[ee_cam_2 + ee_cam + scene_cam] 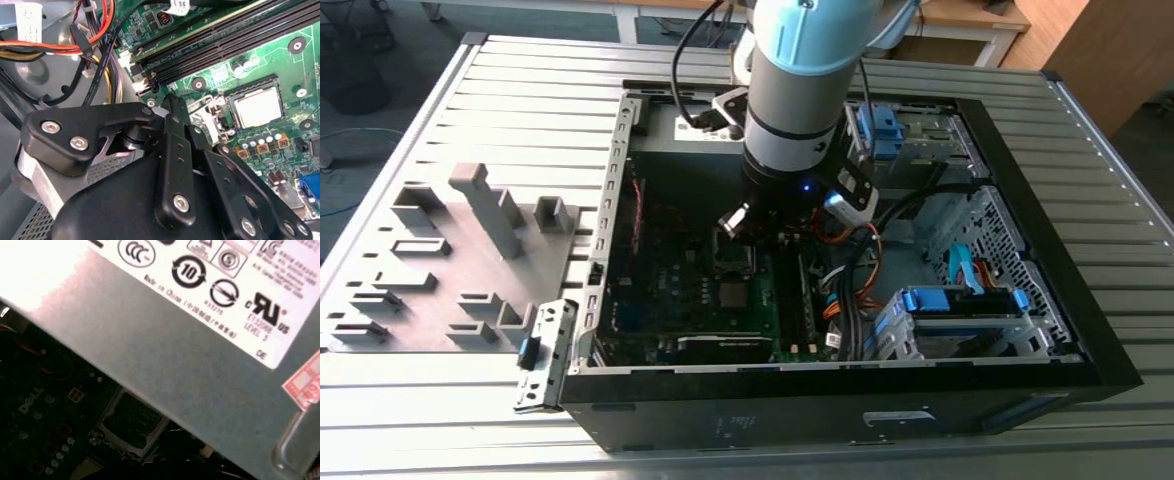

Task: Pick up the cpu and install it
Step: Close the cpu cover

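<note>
The jaws stand together behind the black gripper linkage. Just past it, lying flat in the socket of the green motherboard and apart from the gripper: the silver-grey cpu. All inside the open computer case on the slatted counter.

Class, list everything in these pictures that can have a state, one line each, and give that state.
Black computer case: lying on its side, side panel off.
Small silver-grey square cpu: lying flat in its socket, uncovered.
Long black memory slots: one holding a green memory stick, the others empty.
Gripper: inside the case, above the green motherboard, apart from the cpu.
</note>
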Available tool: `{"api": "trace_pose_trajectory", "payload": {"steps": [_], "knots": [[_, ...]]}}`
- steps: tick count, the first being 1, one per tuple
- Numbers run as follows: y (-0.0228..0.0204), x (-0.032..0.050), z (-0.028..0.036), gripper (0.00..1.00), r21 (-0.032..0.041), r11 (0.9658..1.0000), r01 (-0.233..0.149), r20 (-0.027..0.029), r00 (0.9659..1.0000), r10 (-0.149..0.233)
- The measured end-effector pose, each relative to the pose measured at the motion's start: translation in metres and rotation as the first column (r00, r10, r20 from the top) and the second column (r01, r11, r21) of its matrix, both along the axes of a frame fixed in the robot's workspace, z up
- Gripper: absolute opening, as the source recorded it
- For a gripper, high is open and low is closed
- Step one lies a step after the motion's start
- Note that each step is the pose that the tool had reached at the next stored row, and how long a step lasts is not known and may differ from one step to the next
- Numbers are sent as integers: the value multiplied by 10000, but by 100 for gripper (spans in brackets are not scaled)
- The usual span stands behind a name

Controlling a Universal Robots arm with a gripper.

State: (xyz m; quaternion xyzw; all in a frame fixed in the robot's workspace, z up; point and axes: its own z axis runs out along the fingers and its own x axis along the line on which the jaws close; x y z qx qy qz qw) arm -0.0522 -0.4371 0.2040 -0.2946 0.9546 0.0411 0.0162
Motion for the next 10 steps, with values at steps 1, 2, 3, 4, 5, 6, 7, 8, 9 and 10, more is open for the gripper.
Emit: {"api": "trace_pose_trajectory", "payload": {"steps": [1, 2, 3, 4, 5, 6, 7, 8, 9, 10], "knots": [[1, 0, -8, 11, 0, 10000, 1, 0, 10000, -1], [1, 0, -10, 11, -1, 10000, 1, 0, 10000, -1], [1, 0, -10, 11, -1, 10000, 1, -1, 10000, -1], [1, 0, -10, 11, -3, 10000, 1, -1, 10000, -1], [1, 0, -10, 11, -3, 10000, 1, -1, 10000, -1], [2, -1, -11, 11, -1, 10000, 1, 0, 10000, -1], [3, -2, -12, 11, 0, 10000, 2, 0, 10000, -2], [4, -5, -13, 11, 0, 10000, 3, 0, 10000, -3], [5, -5, -18, 11, 2, 10000, 2, 1, 10000, -2], [5, -7, -23, 11, 0, 10000, 1, 0, 10000, -1]]}}
